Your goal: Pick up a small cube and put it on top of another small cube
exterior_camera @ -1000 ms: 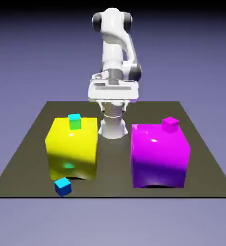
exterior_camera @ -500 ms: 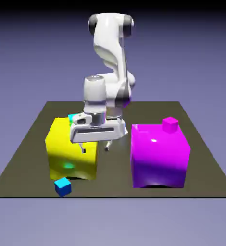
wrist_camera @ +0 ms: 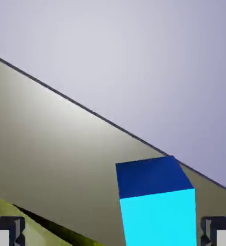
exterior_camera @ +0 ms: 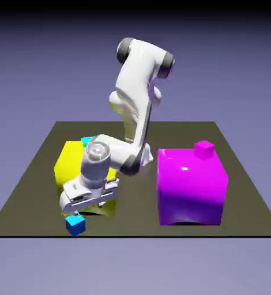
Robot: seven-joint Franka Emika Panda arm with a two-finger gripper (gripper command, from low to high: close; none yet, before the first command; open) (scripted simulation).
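Hand view: the pincer (wrist_camera: 113,231) is spreading wide, holding nothing, presumably leaving room to straddle the small blue cube (exterior_camera: 75,224), which is sitting near the table's (exterior_camera: 136,229) front edge, beside the yellow block (exterior_camera: 70,163).

The small cube (wrist_camera: 158,218) shows cyan and dark blue.

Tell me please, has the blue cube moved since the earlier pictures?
No, the blue cube lies at the same place near the front edge of the table.
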